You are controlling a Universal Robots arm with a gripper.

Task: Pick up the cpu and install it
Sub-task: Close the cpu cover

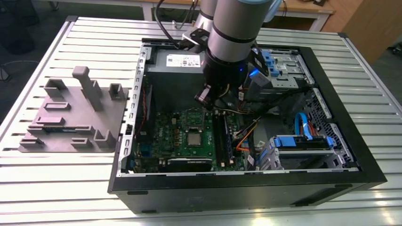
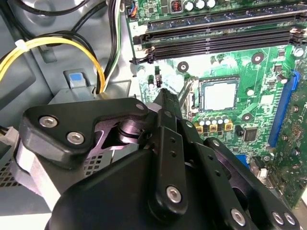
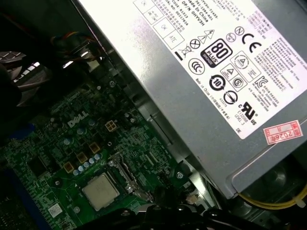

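On the motherboard (image 1: 168, 134) the square cpu (image 1: 196, 139) lies flat, metal top up; jaws are shut, empty.

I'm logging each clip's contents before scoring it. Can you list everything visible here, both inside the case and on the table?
small square silver-topped cpu: one, silver-grey, seated in the motherboard's socket.
green motherboard: one, green, flat inside the case.
long black memory slots: several, black, beside the socket.
large grey power supply box: one, grey with a white label, next to the motherboard.
yellow cable: one, yellow, among black cables.
blue plastic drive caddy: one, blue, inside the case at the exterior view's right.
open black computer case: one, black, on the table.
grey moulded parts fixture: one, grey, on the table at the exterior view's left.
slatted metal table: one, pale silver.
robot arm: one, grey, reaching into the case.
gripper: one, black, above the motherboard near the cpu.
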